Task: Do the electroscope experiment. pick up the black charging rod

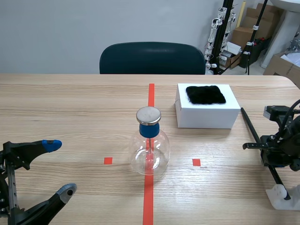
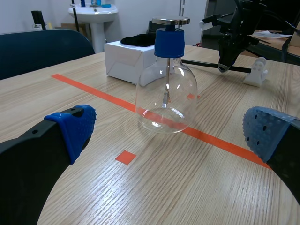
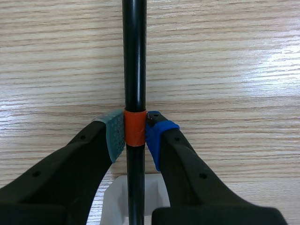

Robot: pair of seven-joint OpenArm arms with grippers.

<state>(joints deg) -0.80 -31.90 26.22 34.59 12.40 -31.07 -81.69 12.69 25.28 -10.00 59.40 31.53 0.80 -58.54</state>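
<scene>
So the right gripper point(image 3: 135, 133) is clamped on the black charging rod point(image 3: 134, 56), pads pinching it right at the orange band point(image 3: 134, 123). In the scene view the rod's at ~3 o'clock from the flask point(image 1: 149, 147). Its tip aims toward 11, near the white box point(image 1: 206, 117), and the back end looks to rest on the white stand point(image 1: 282, 196). Imo we lift straight up, slow and level, so it clears the stand w/o tipping it. We keep the squeeze on the band so the rod doesn't swivel. The left gripper point(image 1: 60, 167) sits wide apart at 8 o'clock, holding nothing.
</scene>
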